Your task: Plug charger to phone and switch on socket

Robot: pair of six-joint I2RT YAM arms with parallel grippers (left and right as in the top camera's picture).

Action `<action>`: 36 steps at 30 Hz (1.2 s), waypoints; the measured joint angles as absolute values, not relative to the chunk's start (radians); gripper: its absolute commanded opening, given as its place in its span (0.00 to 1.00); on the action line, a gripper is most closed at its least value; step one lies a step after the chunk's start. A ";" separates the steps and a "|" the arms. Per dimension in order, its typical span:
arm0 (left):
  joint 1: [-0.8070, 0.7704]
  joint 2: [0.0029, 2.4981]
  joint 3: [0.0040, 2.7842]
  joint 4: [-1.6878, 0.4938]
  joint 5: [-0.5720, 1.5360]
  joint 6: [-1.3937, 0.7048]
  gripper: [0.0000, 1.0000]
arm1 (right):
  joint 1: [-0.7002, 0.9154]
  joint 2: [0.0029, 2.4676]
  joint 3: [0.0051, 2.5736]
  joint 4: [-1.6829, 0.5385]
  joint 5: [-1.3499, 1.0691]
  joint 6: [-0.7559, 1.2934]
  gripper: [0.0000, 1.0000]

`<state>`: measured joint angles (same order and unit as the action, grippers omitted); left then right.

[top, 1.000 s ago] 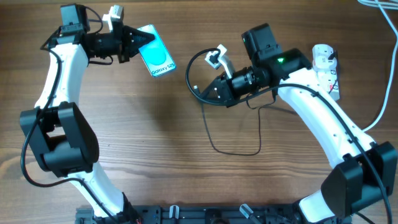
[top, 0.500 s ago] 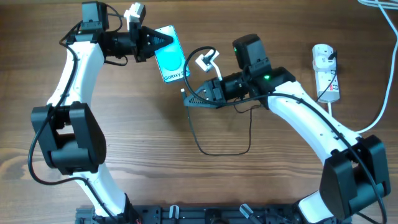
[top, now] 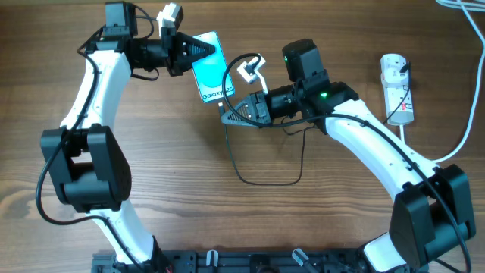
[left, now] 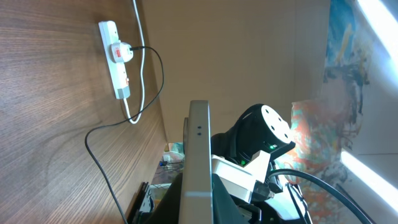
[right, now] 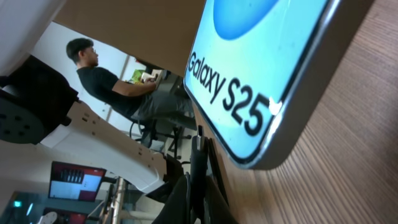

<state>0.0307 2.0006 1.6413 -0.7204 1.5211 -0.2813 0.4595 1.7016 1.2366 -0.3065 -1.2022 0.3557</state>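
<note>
Drawn together over the last second: phone carried rightward by the left gripper, right gripper swung leftward to meet it, dragging the charger along in a slack loop below the phone. Clamped firmly by the left jaws at the phone's upper end, held clear of the table, screen facing up and tilted, white "Galaxy S25" band at the lower end. Pinched narrow by the right jaws around what looks like the charger's plug end, now just beside the phone's bottom edge, where a second ago well apart from it. From the right wrist, mostly filled by the phone's lower corner looming just ahead of the dark fingers; cannot tell there whether the tip already touches the port. From the left wrist, seen only edge-on, so no help on that either. Reads as approach all but finished and insertion not yet made: probably calls for a short, straight push along the phone's long axis, with some risk of glancing off the rim or twisting the phone in its grip. Well to the right of the phone, untouched: socket with a plug seated in it, switch yet to be pressed.
</note>
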 measured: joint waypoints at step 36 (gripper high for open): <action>0.038 2.001 1.642 -0.709 1.542 -0.218 0.04 | 0.437 1.705 1.217 -0.200 -1.209 0.498 0.04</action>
<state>0.0376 2.0006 1.6417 -0.7086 1.5425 -0.2184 0.4366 1.7046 1.2167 -0.2001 -1.2087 0.4984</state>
